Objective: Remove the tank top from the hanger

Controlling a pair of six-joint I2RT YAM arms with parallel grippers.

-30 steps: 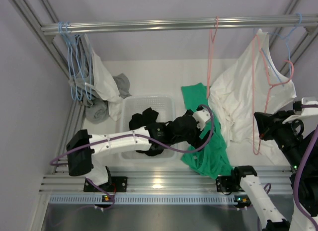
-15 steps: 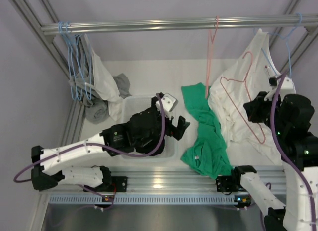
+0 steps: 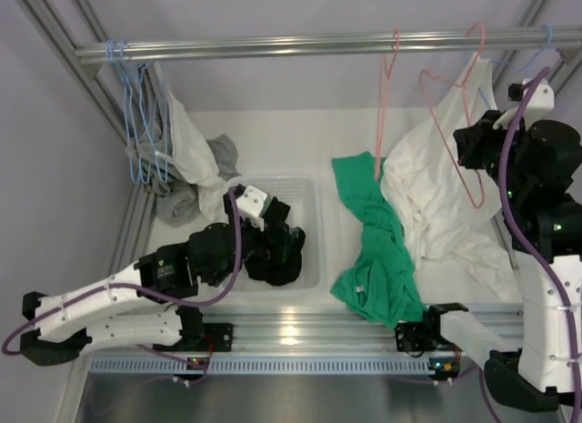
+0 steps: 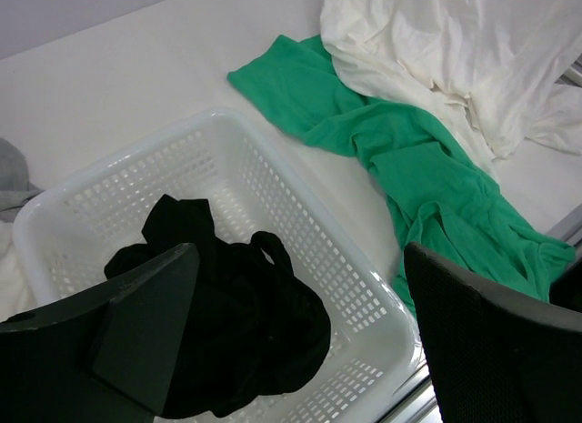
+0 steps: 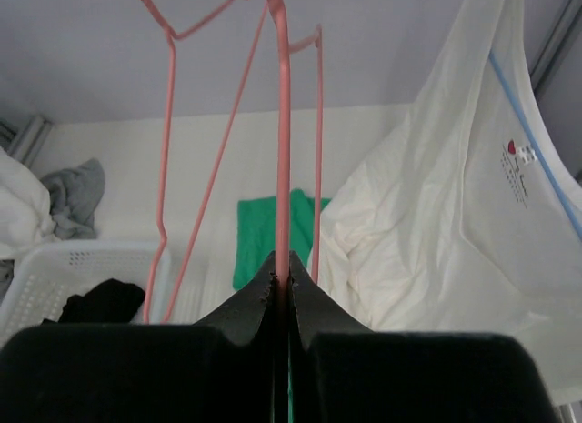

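The green tank top lies crumpled on the table, off any hanger; it also shows in the left wrist view. My right gripper is shut on a bare pink hanger and holds it up, its hook near the rail. In the right wrist view the fingertips pinch the hanger's wire. My left gripper is open and empty above the white basket. In the left wrist view it hangs over a black garment.
A white garment is draped beside the green top, partly on a blue hanger. A second pink hanger hangs mid-rail. Blue hangers with grey and white clothes hang at the left. A metal rail runs along the front edge.
My right arm has lifted the pink hanger up and back toward the rail. My left arm has pulled back left from the green top to above the basket.
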